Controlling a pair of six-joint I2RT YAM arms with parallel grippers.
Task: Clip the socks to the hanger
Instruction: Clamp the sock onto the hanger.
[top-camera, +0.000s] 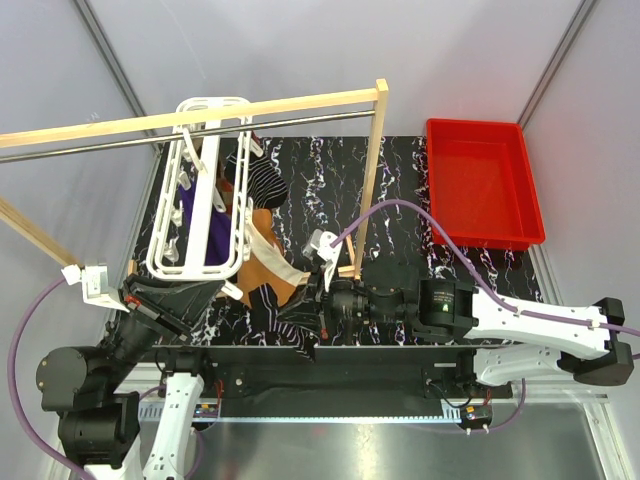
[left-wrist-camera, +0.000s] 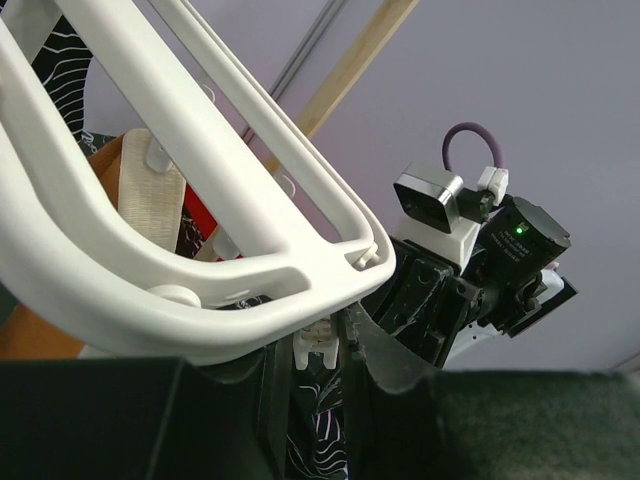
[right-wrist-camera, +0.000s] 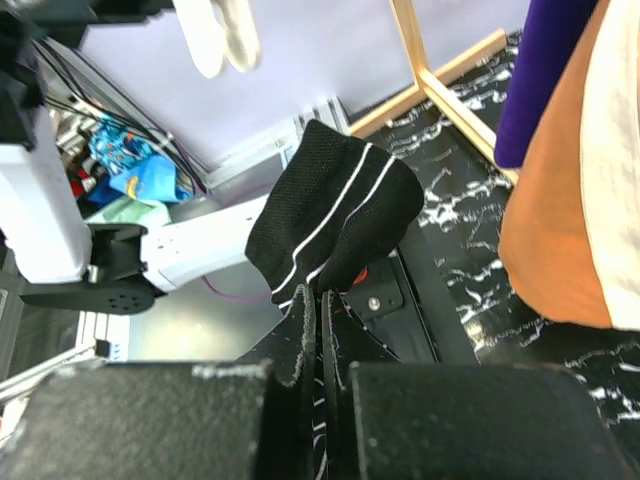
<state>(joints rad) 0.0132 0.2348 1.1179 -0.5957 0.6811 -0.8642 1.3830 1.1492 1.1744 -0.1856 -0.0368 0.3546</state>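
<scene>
**White plastic rack, one limp sock still to clip**

The hanger (top-camera: 163, 215) hangs at the left, other socks draped on it. Your black striped sock (right-wrist-camera: 335, 215) is light and floppy and will likely droop, so grip near an edge and leave the hem free. The right gripper (right-wrist-camera: 318, 330), reaching low toward the rack's near corner, is pinched tight on it. The left gripper (left-wrist-camera: 315, 400) sits under that corner by a small clip (left-wrist-camera: 320, 345); its fingers are slightly parted.

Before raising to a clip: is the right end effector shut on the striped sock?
Shut. Right wrist view shows the right end effector closed on the black striped sock, pinching its lower edge.
</scene>
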